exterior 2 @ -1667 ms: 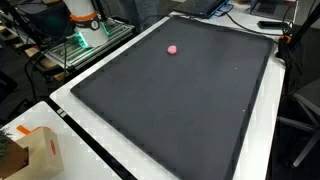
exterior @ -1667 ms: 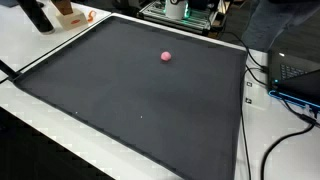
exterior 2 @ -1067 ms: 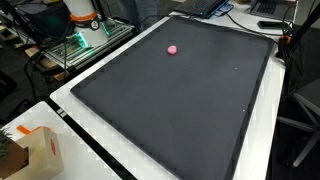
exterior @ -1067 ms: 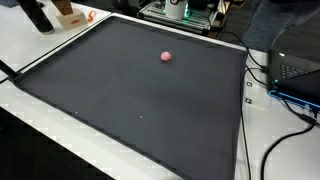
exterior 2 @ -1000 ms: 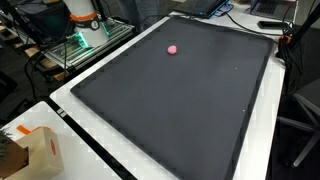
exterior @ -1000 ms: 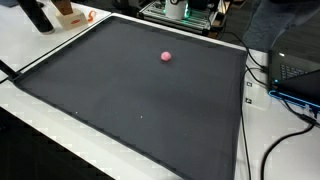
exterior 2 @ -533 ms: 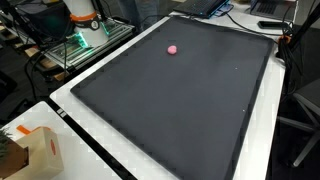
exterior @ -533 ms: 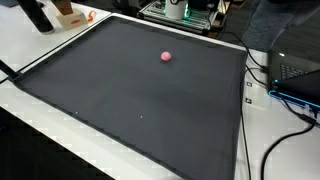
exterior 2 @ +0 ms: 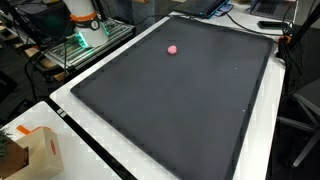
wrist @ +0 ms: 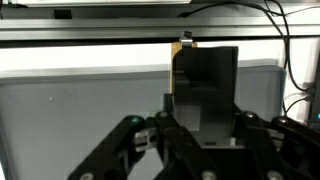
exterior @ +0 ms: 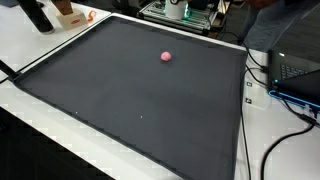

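A small pink ball [exterior: 166, 57] lies on a large black mat [exterior: 120, 105], towards its far side; both exterior views show it [exterior 2: 173, 48]. The arm's base, but not the gripper, appears in both exterior views. In the wrist view my gripper [wrist: 187, 125] fills the lower edge as dark linkages partly closed, with an object held between them. It looks to be a dark boxy object [wrist: 205, 85] with a brown edge, against a pale grey surface. The ball does not show in the wrist view.
The mat [exterior 2: 190, 105] lies on a white table. A cardboard box [exterior 2: 35, 152] sits at one corner. An electronics rack [exterior 2: 85, 40] stands beyond the mat's edge. Cables [exterior: 285, 115] and a laptop [exterior: 300, 80] lie to one side.
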### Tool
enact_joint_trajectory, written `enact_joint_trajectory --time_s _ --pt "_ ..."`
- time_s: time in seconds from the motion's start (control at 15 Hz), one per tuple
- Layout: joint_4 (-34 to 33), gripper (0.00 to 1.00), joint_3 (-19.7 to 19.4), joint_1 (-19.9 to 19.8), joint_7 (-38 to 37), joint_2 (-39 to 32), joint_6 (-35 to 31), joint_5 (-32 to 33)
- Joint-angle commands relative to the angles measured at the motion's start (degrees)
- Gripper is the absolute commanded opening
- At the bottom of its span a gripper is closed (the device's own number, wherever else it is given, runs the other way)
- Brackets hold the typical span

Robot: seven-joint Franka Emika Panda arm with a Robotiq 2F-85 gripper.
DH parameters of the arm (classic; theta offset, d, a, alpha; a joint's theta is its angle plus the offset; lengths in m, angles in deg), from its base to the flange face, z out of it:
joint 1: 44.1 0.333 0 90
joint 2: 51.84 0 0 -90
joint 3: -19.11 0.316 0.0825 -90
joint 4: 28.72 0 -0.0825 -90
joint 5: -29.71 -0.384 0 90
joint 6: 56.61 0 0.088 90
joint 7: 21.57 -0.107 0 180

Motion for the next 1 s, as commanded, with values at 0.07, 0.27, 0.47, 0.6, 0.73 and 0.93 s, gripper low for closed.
enact_joint_trajectory --time_s 0.07,0.27,0.47,0.6,0.73,0.93 --pt "-0.12 0.48 0.47 -0.7 0.4 0.07 0.2 -0.3" --pt "-0.12 0.48 0.47 -0.7 0.4 0.07 0.19 -0.3" --pt "-0.12 0.48 0.47 -0.7 0.4 0.07 0.18 -0.3" --pt "-0.12 0.48 0.47 -0.7 0.4 0.07 0.18 -0.3" --pt "-0.12 0.48 0.47 -0.7 0.4 0.07 0.18 -0.3" --pt "-0.12 0.23 0.47 -0.7 0.4 0.07 0.17 -0.3"
